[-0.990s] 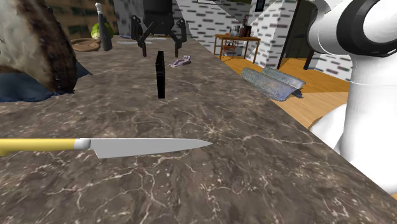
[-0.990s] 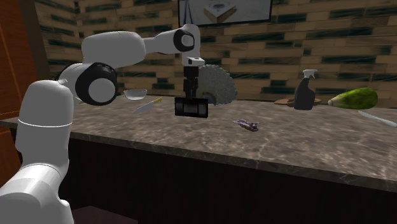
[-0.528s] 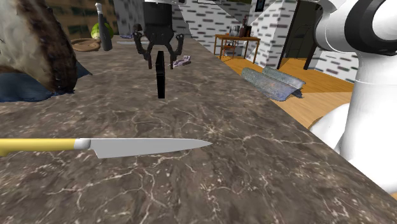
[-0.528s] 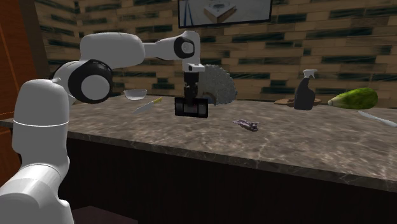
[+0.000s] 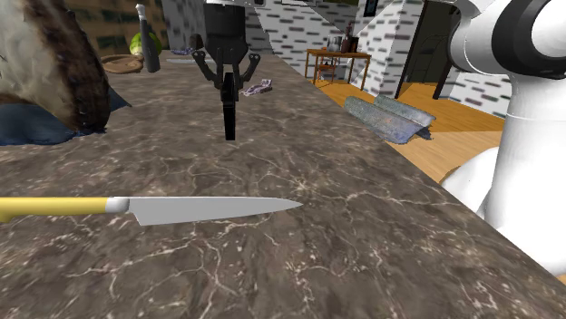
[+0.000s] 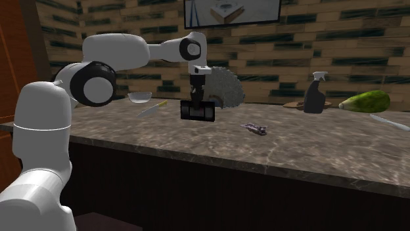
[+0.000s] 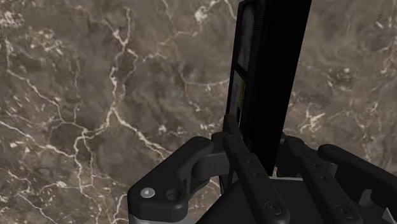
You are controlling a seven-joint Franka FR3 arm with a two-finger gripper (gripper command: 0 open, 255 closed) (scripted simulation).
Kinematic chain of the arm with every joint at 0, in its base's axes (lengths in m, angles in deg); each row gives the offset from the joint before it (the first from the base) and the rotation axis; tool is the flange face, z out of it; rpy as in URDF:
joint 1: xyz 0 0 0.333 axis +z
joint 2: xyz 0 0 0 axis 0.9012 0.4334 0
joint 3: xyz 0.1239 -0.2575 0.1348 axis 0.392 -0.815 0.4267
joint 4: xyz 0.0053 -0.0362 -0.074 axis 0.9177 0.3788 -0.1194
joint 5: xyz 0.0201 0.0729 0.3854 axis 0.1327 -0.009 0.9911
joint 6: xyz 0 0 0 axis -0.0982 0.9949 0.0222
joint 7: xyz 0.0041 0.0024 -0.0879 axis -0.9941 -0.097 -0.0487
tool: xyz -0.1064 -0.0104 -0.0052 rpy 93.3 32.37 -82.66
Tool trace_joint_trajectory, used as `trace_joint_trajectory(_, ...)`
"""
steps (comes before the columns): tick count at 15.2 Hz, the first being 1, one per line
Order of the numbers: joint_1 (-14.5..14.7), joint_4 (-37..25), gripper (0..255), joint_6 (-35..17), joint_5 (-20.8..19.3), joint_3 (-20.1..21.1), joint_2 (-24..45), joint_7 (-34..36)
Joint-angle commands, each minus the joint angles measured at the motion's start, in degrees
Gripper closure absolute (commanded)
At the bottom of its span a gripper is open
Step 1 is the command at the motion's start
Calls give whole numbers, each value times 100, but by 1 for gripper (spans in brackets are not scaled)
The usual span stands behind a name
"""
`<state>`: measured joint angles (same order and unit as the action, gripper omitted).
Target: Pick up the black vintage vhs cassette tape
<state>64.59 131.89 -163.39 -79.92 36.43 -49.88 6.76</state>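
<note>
Clamped in the all-black two-finger tool (image 5: 229, 89): the flat black rectangular cassette tape (image 5: 229, 118), pinched at its top edge with one finger on each broad face. Upright on a narrow edge on the brown, white-veined marble bench (image 5: 363, 227), lower edge touching the stone, toward 10 to 11 o'clock from the shoulder view's centre. Thin side turned to that camera.

In the second exterior view, the tool (image 6: 198, 103) straight down onto the cassette tape (image 6: 198, 113), broad face to the camera, a little toward 10 o'clock from the centre. In the wrist view, the cassette tape (image 7: 270, 76) running away between the black fingers (image 7: 240, 159), with the tool (image 7: 262, 156) closed against it. On one broad face, seen at a slant, a yellowish label (image 7: 240, 86); no writing legible on it.

Flat on the bench toward 6 to 7 o'clock from the cassette tape in the shoulder view, well apart: a grey-bladed knife with a yellow handle (image 5: 209, 209), tip toward 3 o'clock. Near the cassette tape at 1 o'clock: a small crumpled purple thing (image 5: 258, 88), at 4 o'clock from it in the second exterior view (image 6: 253, 127).

Also in the second exterior view: just behind the tool at 1 o'clock, a grey round thing with a jagged rim (image 6: 223, 88); at 9 o'clock from the cassette tape, a small clear bowl (image 6: 138, 98); well off at 3 o'clock, a dark spray bottle (image 6: 314, 94), then a green oblong vegetable (image 6: 364, 100).
</note>
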Motion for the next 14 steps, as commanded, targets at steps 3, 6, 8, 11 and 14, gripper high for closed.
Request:
trace_joint_trajectory(3,54,-291,255,202,-50,7,99,17)
trace_joint_trajectory(6,155,-778,255,530,-142,15,272,48)
trace_joint_trajectory(8,243,-1147,255,768,-218,19,413,69)
trace_joint_trajectory(11,422,-1808,255,1173,-366,17,683,99)
trace_joint_trajectory(14,711,-2725,255,1693,-589,-10,1086,115)
